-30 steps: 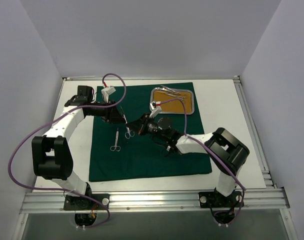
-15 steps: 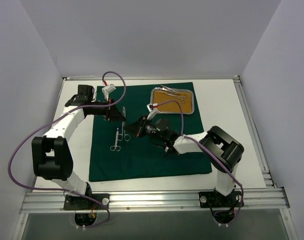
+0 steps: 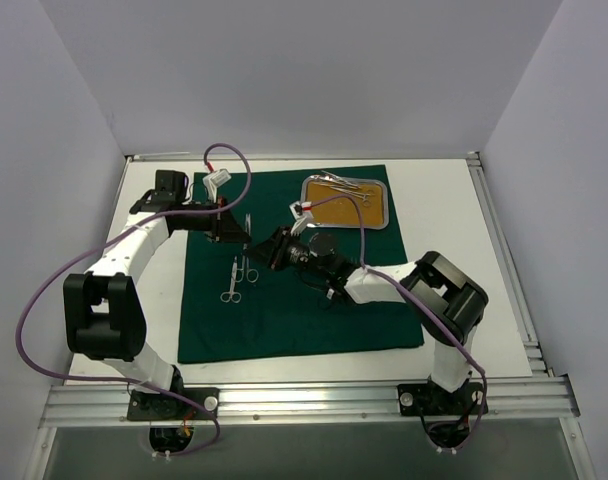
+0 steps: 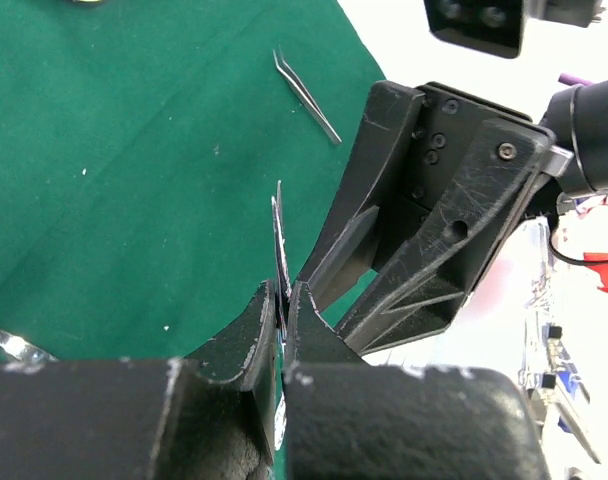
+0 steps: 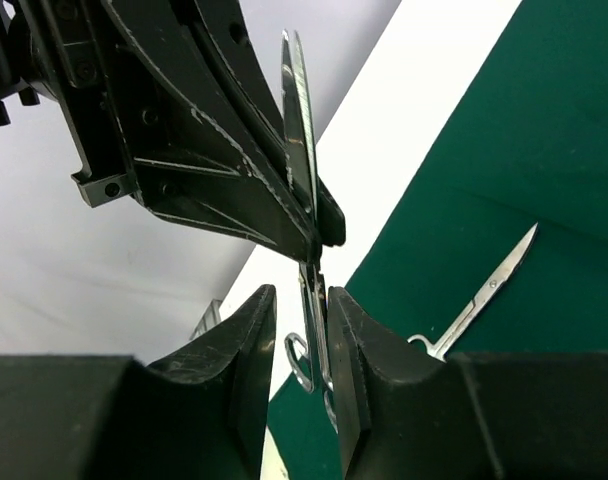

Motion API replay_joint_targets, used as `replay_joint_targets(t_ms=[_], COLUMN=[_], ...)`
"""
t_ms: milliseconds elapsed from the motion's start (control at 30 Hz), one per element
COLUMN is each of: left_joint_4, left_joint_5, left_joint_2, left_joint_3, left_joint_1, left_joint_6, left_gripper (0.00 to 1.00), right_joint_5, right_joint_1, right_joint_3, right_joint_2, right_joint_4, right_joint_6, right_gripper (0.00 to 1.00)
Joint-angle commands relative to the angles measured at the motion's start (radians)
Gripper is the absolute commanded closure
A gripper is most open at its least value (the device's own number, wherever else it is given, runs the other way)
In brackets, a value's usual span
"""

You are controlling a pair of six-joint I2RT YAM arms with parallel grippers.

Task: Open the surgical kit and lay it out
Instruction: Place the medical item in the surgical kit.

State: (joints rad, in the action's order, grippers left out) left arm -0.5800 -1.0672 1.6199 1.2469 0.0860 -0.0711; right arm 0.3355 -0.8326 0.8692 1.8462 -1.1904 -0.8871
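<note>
Judging us about midway, I see the dark green cloth drape (image 3: pixel 304 310) spread flat, slim silver instruments (image 3: pixel 336 181) left in its tan-lined steel tray (image 3: pixel 344 212), one silver scissors (image 3: pixel 231 280) laid out, another pair (image 5: pixel 299 110) pinched in my left claw (image 4: pixel 282 300), right claw (image 5: pixel 302 320) slightly parted around it.

We saw a dark green drape (image 3: pixel 294 310), a steel-grey tray (image 3: pixel 386 205) with a tan liner (image 3: pixel 349 208), silver scissors (image 5: pixel 300 130) and purple cables (image 3: pixel 227 149).
</note>
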Motion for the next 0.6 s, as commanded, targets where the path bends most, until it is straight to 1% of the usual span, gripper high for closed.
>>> replay_joint_targets(t_ms=[0,67,133,200,333,433,467,567], left_joint_4=[0.011,0.022,0.049,0.066,0.101,0.143,0.147,0.18], left_joint_5=[0.024,0.064,0.107,0.119,0.156,0.209,0.251,0.262], left_joint_2=[0.012,0.012,0.009,0.008,-0.009,-0.037,-0.044,-0.057], left_joint_3=[0.016,0.011,0.0,-0.003,-0.01,-0.035,-0.046,-0.06], left_joint_1=[-0.002,-0.002,-0.002,0.0,0.006,0.024,0.03,0.043], left_joint_6=[0.042,0.059,0.134,0.166,0.246,0.266,0.267,0.29], left_gripper=[0.98,0.98,0.98,0.98,0.98,0.98,0.98,0.98], right_joint_5=[0.011,-0.025,-0.071,-0.145,-0.24,-0.303,-0.325,-0.401], right_joint_1=[-0.005,-0.008,-0.016,-0.028,-0.074,-0.108,-0.118,-0.128], right_joint_3=[0.059,0.065,0.083,0.122,0.198,0.243,0.252,0.289], right_joint_2=[-0.016,-0.021,-0.022,-0.019,-0.004,0.001,0.001,0.01], right_joint_4=[0.011,0.038,0.139,0.236,0.365,0.432,0.452,0.554], right_joint_6=[0.05,0.063,0.082,0.12,0.183,0.217,0.221,0.228], right_gripper=[0.76,0.76,0.75,0.75,0.74,0.73,0.73,0.72])
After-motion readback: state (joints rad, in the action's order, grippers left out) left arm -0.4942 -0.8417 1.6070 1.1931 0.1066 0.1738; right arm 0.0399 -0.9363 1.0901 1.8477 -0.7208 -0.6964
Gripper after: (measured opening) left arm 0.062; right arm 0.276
